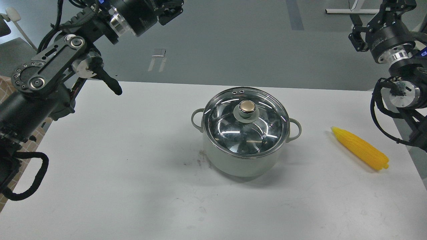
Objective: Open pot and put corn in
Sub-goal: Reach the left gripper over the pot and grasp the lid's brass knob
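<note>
The pale grey-green pot (241, 164) stands at the middle of the white table (126, 173). Its glass lid (233, 131) with a gold knob (247, 106) sits on it, closed. The yellow corn (362, 149) lies on the table to the right of the pot, its tapered end pointing towards the pot. My left gripper (171, 11) is high at the top left, beyond the table's far edge, with fingers apart and empty. My right gripper (378, 15) is high at the top right, above and behind the corn, open and empty.
Grey floor lies beyond the table's far edge. A checked beige cloth (33, 141) and a grey chair (8, 53) are at the left, behind my left arm. The table's right edge runs close to the corn.
</note>
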